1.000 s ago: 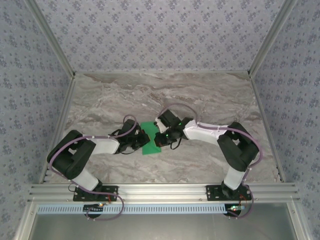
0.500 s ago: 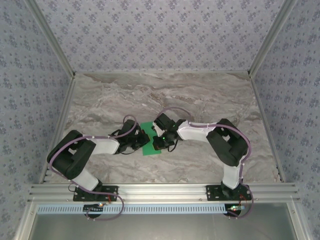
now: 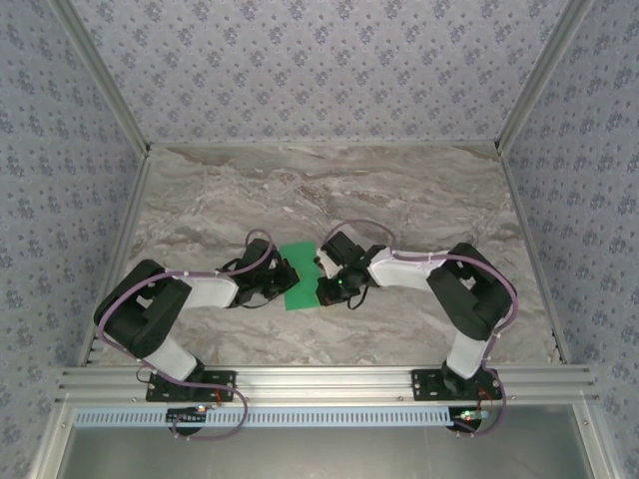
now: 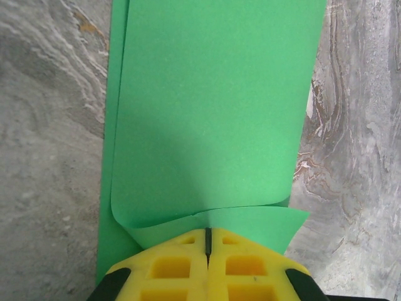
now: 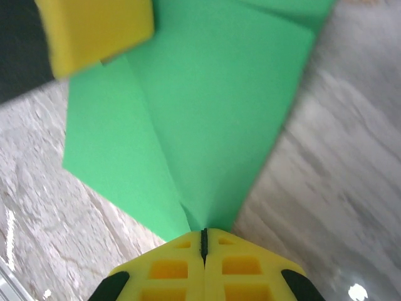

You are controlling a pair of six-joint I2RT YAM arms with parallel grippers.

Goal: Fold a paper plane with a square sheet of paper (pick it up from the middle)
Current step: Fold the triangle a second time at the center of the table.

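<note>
Marble table; square sheet of paper at its centre, between arms, partly folded — one flap doubled over, diagonal crease showing; no dart shape yet, so most folds likely left. Left gripper pinched closed on sheet's curled edge; right gripper closed on opposite folded corner. No brand or writing legible.

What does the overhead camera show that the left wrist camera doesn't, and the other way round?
Overhead: both arms reaching inward, the right gripper facing the left gripper, the wide marble table and the patterned walls.

Left wrist: a close look at the left gripper's yellow fingers, pressed shut, and at the square sheet of paper, its top layer curling over the layer beneath.

Shared: the bright green sheet lying on the marble at the left gripper's tip.
</note>
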